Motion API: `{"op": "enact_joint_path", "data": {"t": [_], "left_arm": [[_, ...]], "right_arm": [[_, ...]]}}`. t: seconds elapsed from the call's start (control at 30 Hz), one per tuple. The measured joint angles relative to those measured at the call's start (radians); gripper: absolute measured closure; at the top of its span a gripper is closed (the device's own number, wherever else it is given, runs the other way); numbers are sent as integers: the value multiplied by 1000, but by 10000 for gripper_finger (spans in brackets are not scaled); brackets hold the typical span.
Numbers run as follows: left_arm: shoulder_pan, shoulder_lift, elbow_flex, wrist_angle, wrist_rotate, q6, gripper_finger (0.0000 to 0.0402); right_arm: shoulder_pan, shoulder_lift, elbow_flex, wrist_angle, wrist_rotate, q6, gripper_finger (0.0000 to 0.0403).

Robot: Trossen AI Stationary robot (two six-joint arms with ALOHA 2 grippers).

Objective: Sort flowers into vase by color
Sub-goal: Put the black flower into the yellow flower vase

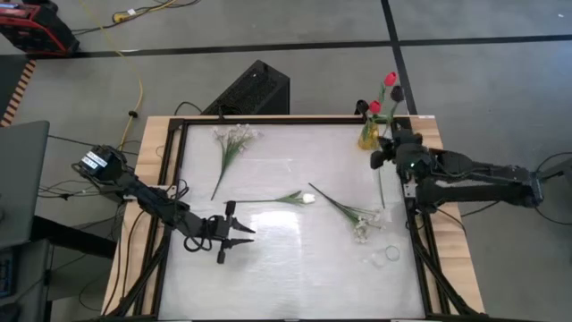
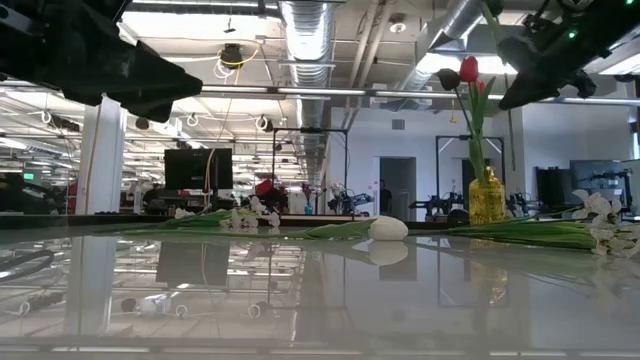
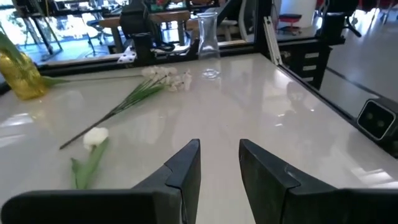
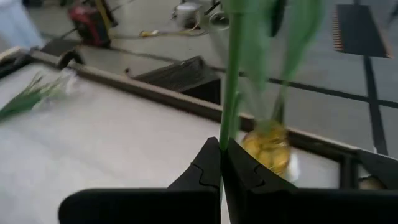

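The right gripper (image 4: 222, 163) has its fingers pinched tight on a green stem (image 4: 231, 81), which rises straight up out of them. It hovers just beside the yellow vase (image 1: 368, 134) at the table's far right edge; the vase already holds red tulips (image 1: 391, 80) and a dark one (image 1: 396, 92).

The left gripper (image 1: 241, 231) sits low over the near left part of the white table (image 1: 286, 259), fingers (image 3: 185, 168) partly apart with nothing between them.

A white tulip (image 1: 307, 198) lies at mid-table, just right of the left gripper. One sprig of small white blossoms (image 1: 234, 137) lies far left, another (image 1: 362, 223) right of centre. A clear vase (image 3: 208, 38) stands near the table's right edge.
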Motion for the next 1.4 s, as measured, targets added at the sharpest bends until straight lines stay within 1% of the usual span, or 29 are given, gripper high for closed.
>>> {"op": "enact_joint_path", "data": {"t": [0.13,0.3,0.4,0.5,0.77,0.9,0.97,1.4], "left_arm": [[0,0,0,-3,0,15,302],[0,0,0,6,-22,107,302],[4,0,0,6,-31,143,302],[13,0,0,5,-29,161,302],[16,0,0,-28,-21,155,302],[16,0,0,-48,-24,164,302],[16,0,0,-52,-25,188,302],[16,0,0,-52,-26,207,302]], "right_arm": [[-78,-39,0,57,8,-63,377],[-189,-40,0,227,8,-201,377],[-247,-10,0,341,-6,-267,377],[-296,34,0,417,-12,-316,377],[-428,173,0,450,-106,-310,377],[-461,213,0,468,-160,-295,377],[-471,227,0,479,-169,-293,377],[-471,253,0,500,-162,-338,376]]}}
